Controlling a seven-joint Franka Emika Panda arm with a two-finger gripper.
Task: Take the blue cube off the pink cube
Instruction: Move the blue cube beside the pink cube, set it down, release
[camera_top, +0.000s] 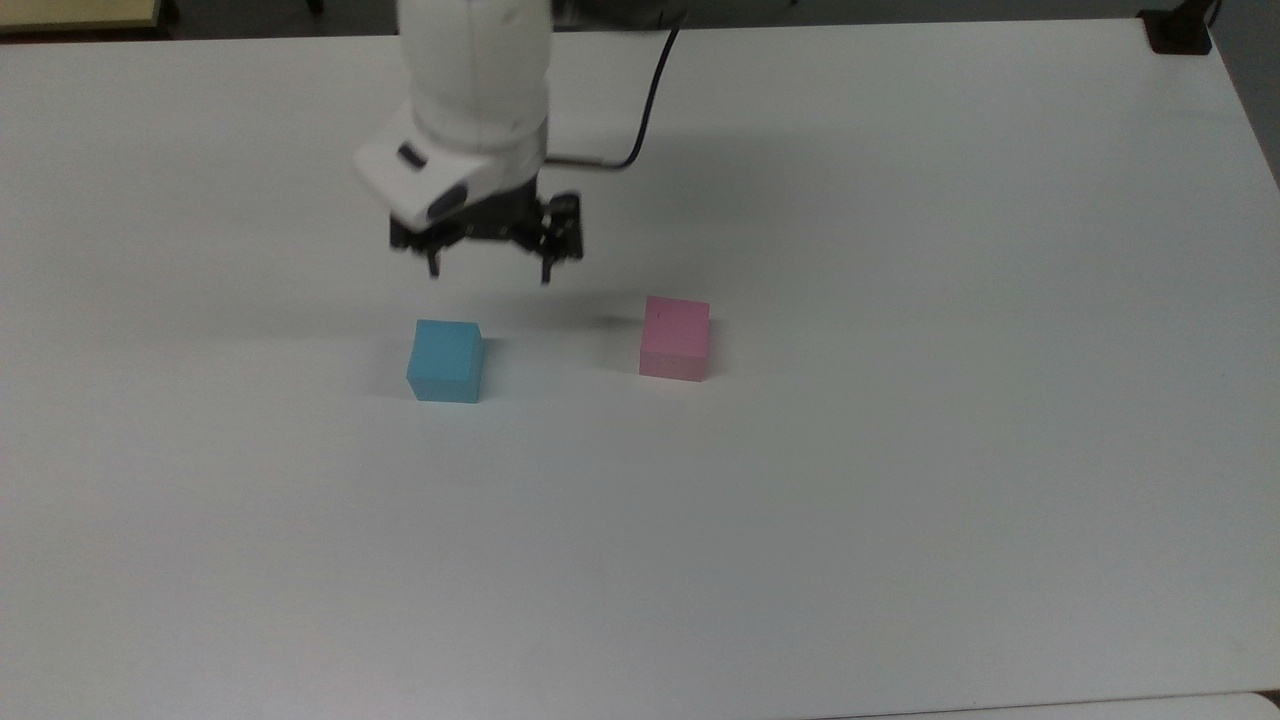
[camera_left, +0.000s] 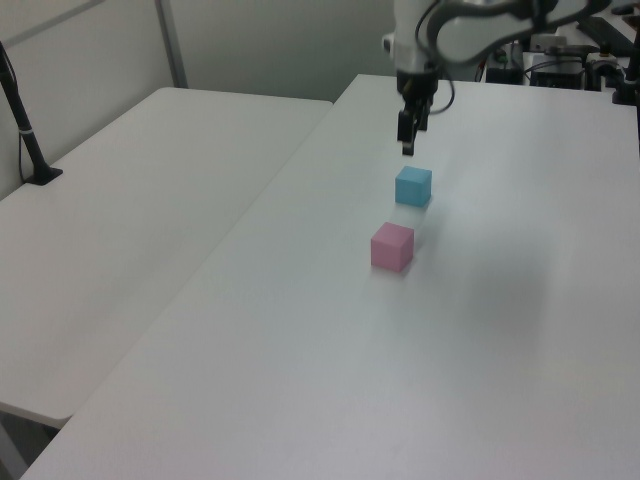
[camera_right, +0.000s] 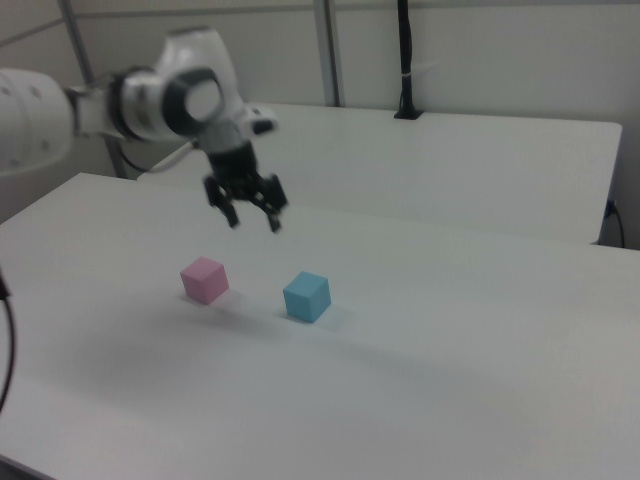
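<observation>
light-blue cube (camera_top: 446, 360), pale-pink cube (camera_top: 676, 337), white table (camera_top: 900, 500)

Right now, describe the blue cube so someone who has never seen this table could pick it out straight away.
On the wide white table, look just below the open gripper that hangs above the surface. Two small cubes sit apart there, not touching. The blue cube is on the top view's left, light cyan, while its neighbour, the pink cube, is pale pink.

A white table (camera_top: 900, 500) beside another table (camera_left: 130, 200).
</observation>
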